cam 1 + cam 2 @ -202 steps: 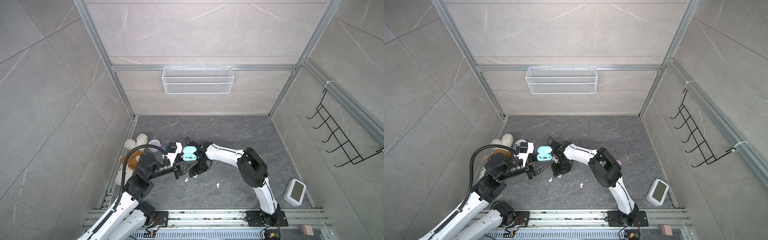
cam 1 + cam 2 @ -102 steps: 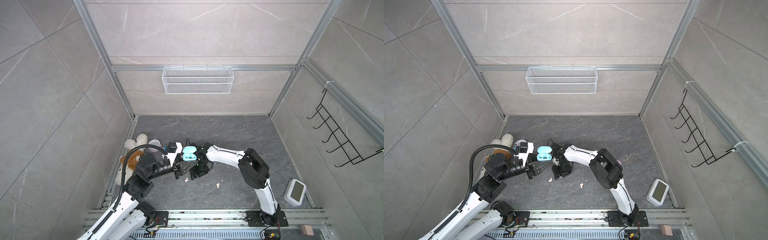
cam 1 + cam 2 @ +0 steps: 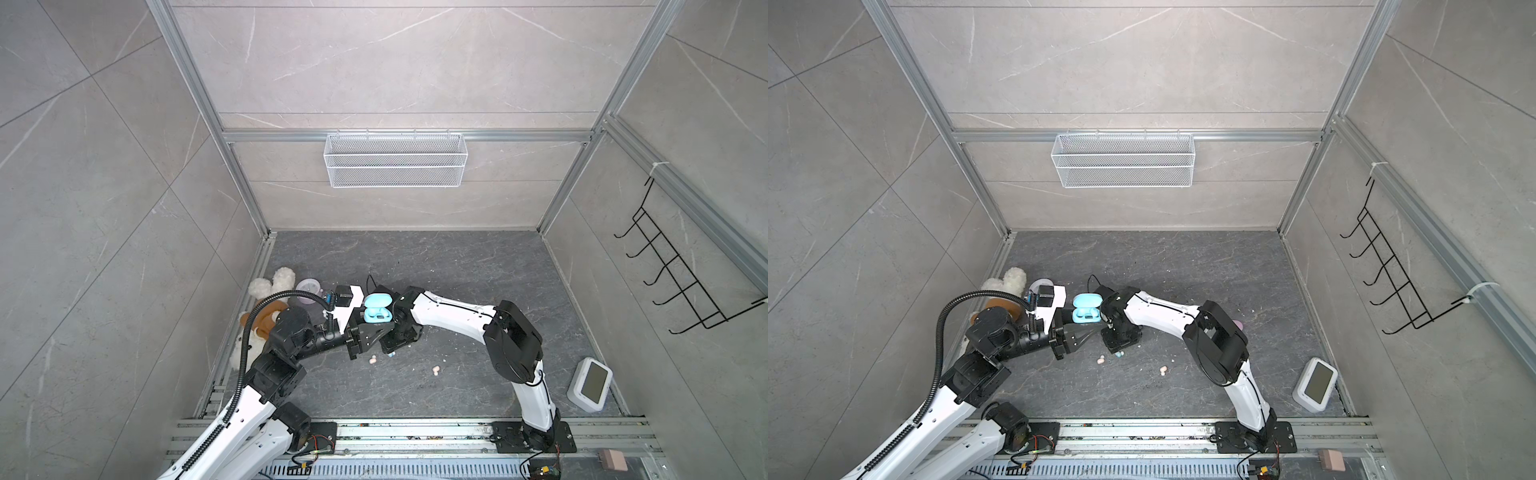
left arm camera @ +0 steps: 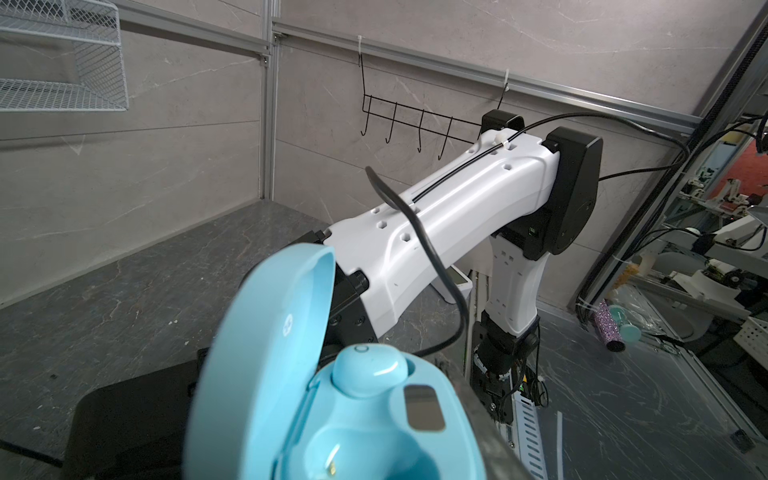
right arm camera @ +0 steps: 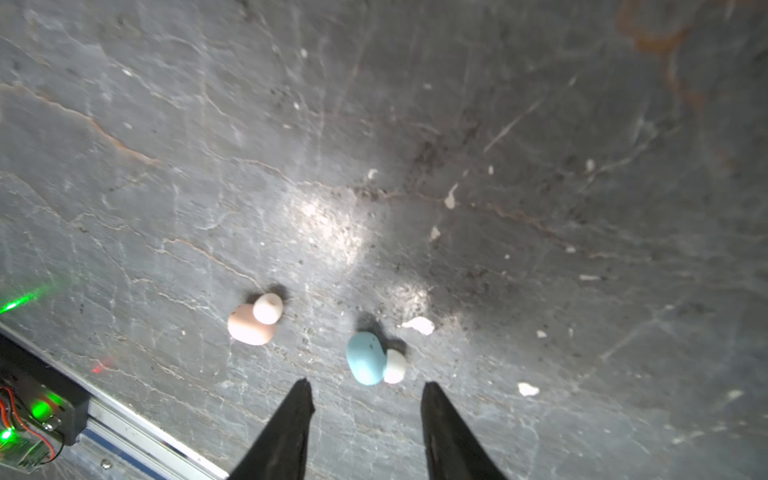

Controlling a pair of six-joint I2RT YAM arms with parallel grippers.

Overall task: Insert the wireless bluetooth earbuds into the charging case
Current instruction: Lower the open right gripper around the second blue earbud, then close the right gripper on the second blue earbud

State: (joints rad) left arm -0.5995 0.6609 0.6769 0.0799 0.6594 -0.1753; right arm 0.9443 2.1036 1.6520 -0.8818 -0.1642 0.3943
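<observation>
One light-blue oval plastic charging case [image 3: 377, 308], lid open, is clamped in the left gripper [image 3: 374, 328], a light-blue earbud [image 4: 368, 370] seated inside. On the grey floor [image 5: 498, 124] lie a peach-pink earbud [image 5: 249, 326] and a loose blue earbud [image 5: 365, 357], just ahead of the parted, empty jaws of the right gripper [image 5: 368, 392].

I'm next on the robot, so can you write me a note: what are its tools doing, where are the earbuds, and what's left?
Left tool: shut on the blue charging case, lid open.
Right tool: open and empty, tips just short of the loose blue earbud on the table.
Done: the seated blue earbud is in the case; the slot beside it is empty.
Left: pick up the loose blue earbud and seat it.
A peach-pink earbud lies beside it, and a second peach-pink earbud lies farther off.
</observation>
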